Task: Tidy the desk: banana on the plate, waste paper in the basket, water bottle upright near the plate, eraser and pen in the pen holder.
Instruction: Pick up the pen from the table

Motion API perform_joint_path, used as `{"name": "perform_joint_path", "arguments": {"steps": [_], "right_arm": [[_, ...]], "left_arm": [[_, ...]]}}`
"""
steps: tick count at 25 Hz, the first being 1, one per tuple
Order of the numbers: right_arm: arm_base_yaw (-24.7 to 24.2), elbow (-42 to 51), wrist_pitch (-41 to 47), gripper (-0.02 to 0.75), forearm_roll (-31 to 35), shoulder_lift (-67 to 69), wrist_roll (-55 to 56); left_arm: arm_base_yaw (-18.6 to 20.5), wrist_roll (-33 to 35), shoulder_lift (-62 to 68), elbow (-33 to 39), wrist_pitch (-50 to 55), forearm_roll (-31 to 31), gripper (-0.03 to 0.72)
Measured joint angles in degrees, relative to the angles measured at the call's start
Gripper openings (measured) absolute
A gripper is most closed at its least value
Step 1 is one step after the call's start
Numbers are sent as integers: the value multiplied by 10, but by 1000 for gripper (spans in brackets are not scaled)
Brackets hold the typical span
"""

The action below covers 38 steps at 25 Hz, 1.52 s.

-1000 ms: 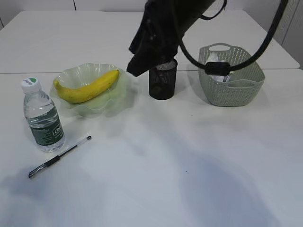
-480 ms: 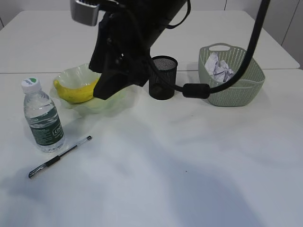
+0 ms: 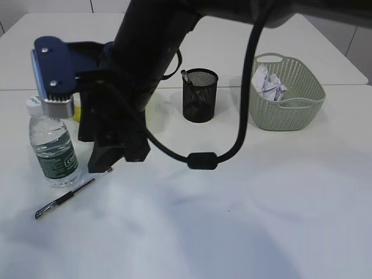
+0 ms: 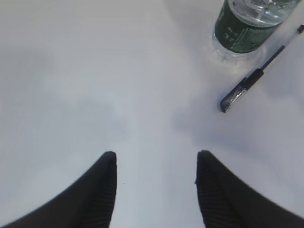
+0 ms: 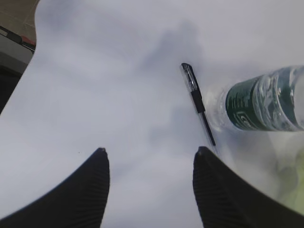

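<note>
The black pen (image 3: 72, 193) lies on the white table, just in front of the upright water bottle (image 3: 51, 145). My right gripper (image 3: 107, 163) has reached across to the left and hangs open and empty well above the pen's far end. In the right wrist view the pen (image 5: 197, 102) and bottle (image 5: 266, 102) lie just beyond the gripper (image 5: 149, 152). My left gripper (image 4: 154, 154) is open over bare table, with the pen (image 4: 259, 76) and bottle (image 4: 251, 26) ahead to its right. Waste paper (image 3: 268, 82) sits in the basket (image 3: 288, 107). The pen holder (image 3: 200, 99) stands mid-table. The arm hides the banana, and only an edge of the plate (image 3: 152, 107) shows. The eraser cannot be made out.
The right arm and its cable (image 3: 200, 160) stretch across the left middle of the table. A seam between two table tops (image 3: 349, 85) runs behind the basket.
The right arm has swung left and down from the pen holder to the pen beside the bottle, covering the plate and banana. The basket's paper has come fully into view.
</note>
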Motion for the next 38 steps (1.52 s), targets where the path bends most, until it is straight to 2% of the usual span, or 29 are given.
{"name": "perform_joint_path", "arguments": {"steps": [4,12,18,21,30,38], "right_arm": [[17,0,-31,418,-1,24,-6],[18,0,-65,398,-18,39,-7],[11,0,-1,395,-52,33,27],[-1,0,16,395,-57,9,47],[-59,0,26,400,-62,-118,116],[-96,0,32,407,-75,-214,133]], "left_arm": [[0,0,0,0,0,1,382],[0,7,0,0,1,-17,382],[-27,125,24,0,-1,-115,382],[-42,158,66,0,-7,-142,382],[-108,177,162,-6,-49,-147,382],[-114,187,209,-19,-78,-95,382]]}}
